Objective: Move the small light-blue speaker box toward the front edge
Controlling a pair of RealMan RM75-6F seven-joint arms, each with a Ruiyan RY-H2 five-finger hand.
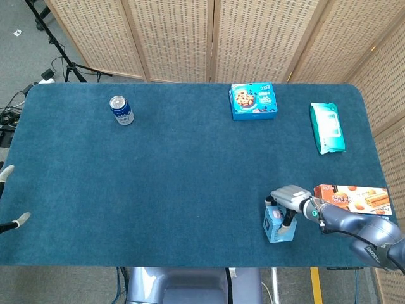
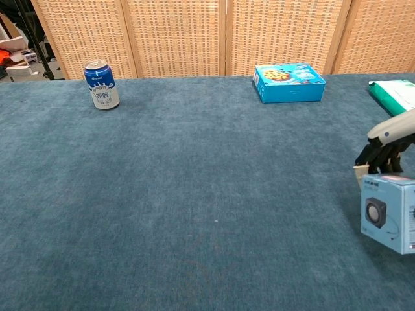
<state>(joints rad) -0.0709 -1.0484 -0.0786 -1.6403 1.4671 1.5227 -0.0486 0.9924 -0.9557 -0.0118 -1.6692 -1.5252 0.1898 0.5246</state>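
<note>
The small light-blue speaker box (image 1: pixel 278 225) (image 2: pixel 391 214) is low at the front right of the table, near the front edge. My right hand (image 1: pixel 290 197) (image 2: pixel 387 146) grips it from above, fingers wrapped over its top and sides. Whether the box rests on the cloth or hangs just above it I cannot tell. My left hand (image 1: pixel 7 199) is at the far left edge of the head view, off the table, fingers apart and holding nothing.
A blue can (image 1: pixel 121 109) (image 2: pixel 101 84) stands at the back left. A blue cookie box (image 1: pixel 253 101) (image 2: pixel 288 81) lies at the back centre, a teal wipes pack (image 1: pixel 327 126) (image 2: pixel 395 94) at the back right. An orange snack box (image 1: pixel 353 197) lies right of my right hand.
</note>
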